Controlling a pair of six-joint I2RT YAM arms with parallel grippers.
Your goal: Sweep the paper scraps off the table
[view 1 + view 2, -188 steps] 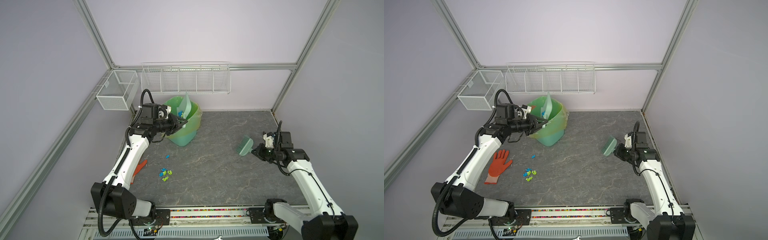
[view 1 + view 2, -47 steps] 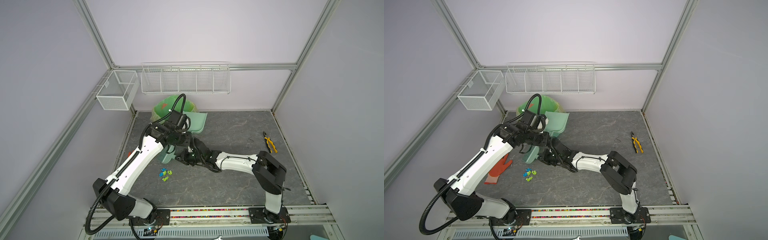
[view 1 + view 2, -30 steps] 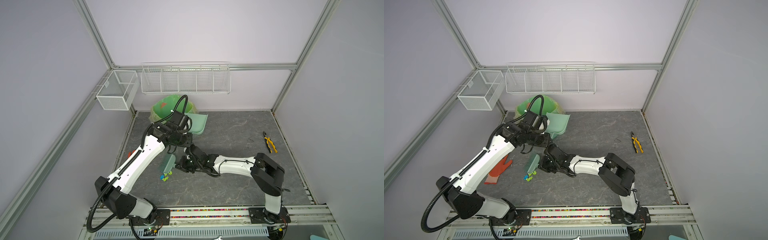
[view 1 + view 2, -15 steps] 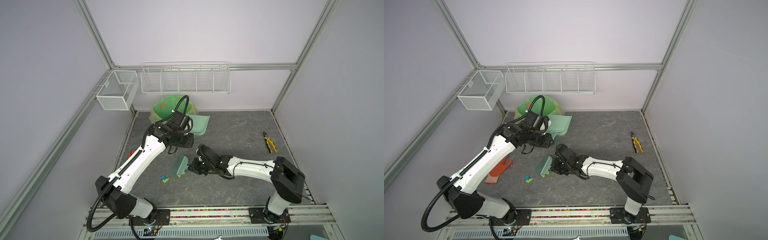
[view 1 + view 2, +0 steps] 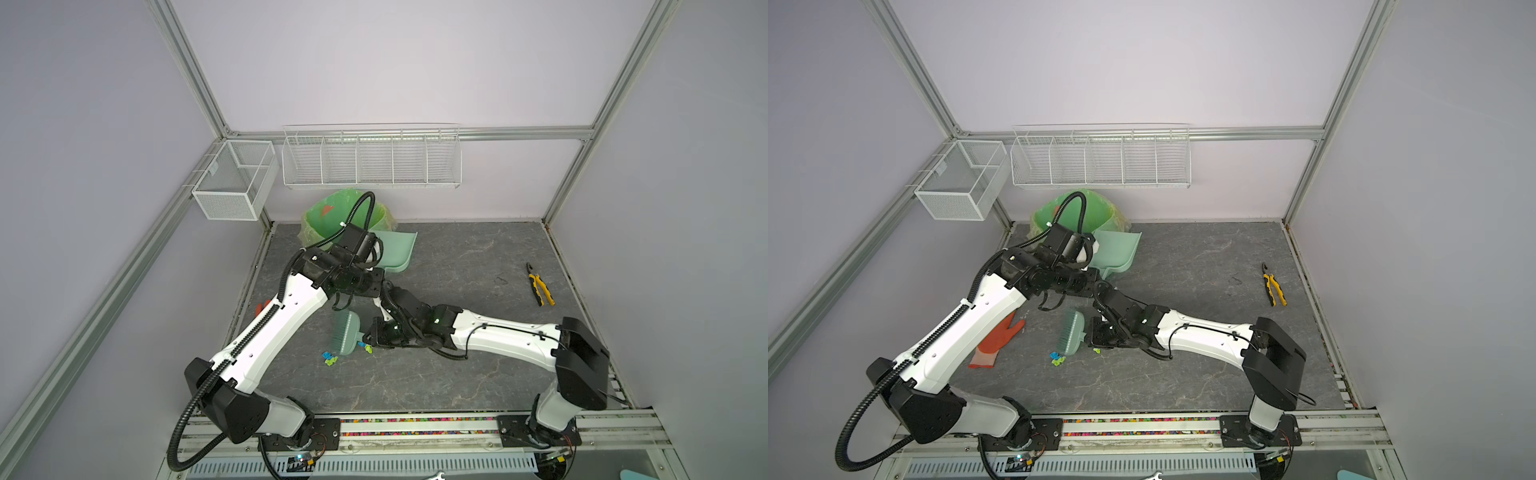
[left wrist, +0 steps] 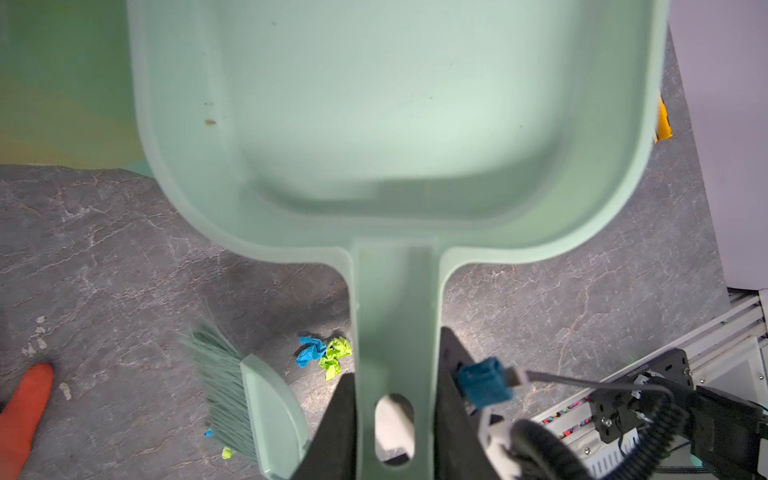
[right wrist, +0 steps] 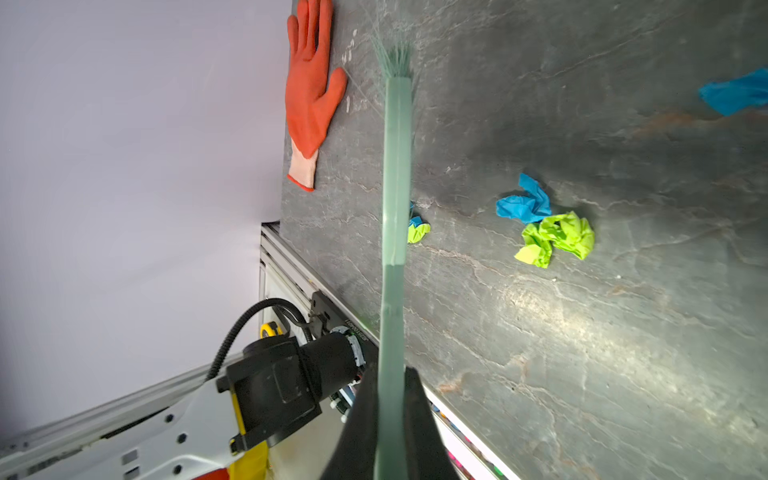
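Blue and lime paper scraps (image 5: pixel 329 357) lie on the grey table (image 5: pixel 457 270) left of a green hand brush (image 5: pixel 345 334); a few more scraps (image 5: pixel 365 347) lie on its right. My right gripper (image 5: pixel 369 334) is shut on the brush handle (image 7: pixel 392 291), with the bristles pointing left. In the right wrist view the scraps (image 7: pixel 544 224) lie beside the brush. My left gripper (image 6: pixel 395 374) is shut on the handle of the pale green dustpan (image 6: pixel 395 104). The dustpan (image 5: pixel 395 251) is held at the back left, empty.
A green-lined bin (image 5: pixel 332 210) stands at the back left behind the dustpan. An orange-red glove (image 5: pixel 998 340) lies at the table's left edge. Yellow pliers (image 5: pixel 539 289) lie at the right. One wire basket hangs on the back wall, another on the left wall.
The right arm carried the brush rightward over the scraps, then a little back left; a few scraps now lie on the brush's right side. The left arm and dustpan barely moved.
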